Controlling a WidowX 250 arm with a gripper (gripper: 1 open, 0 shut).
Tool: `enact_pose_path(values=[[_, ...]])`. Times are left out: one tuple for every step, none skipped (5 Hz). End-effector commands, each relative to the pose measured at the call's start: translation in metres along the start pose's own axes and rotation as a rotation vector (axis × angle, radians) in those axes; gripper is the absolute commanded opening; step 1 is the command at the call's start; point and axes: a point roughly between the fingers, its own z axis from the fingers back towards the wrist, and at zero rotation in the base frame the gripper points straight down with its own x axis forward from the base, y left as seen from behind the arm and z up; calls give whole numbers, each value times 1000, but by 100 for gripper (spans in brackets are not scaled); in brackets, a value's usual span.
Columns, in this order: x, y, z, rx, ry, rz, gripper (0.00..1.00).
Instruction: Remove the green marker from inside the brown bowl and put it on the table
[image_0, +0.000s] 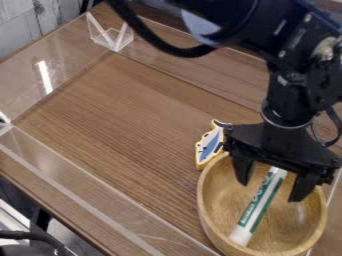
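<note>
Green-lettered and slim, the green marker (258, 208) lies inside the brown bowl (223, 215), on the table (120, 120). I have the gripper (277, 182) spread wide above it, holding nothing. I see the blue-and-yellow toy (210, 144) just beyond the bowl's rim.

A little blue-and-yellow fish toy (210, 144) can be seen near the middle – and a clear plastic bracket thing (111, 33) is parked up top left.
</note>
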Motion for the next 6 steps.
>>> enact_pose_path(values=[[2,-3,-2,-12,-24,-7,100],[-1,-3,-12,-6,-19,-9,100],[-5,-3,-22,-1,-13,-15,100],[-7,-3,-33,3,-8,-19,100],[-7,-3,-37,2,-9,-19,0],[-7,-3,-38,4,-10,-26,0]])
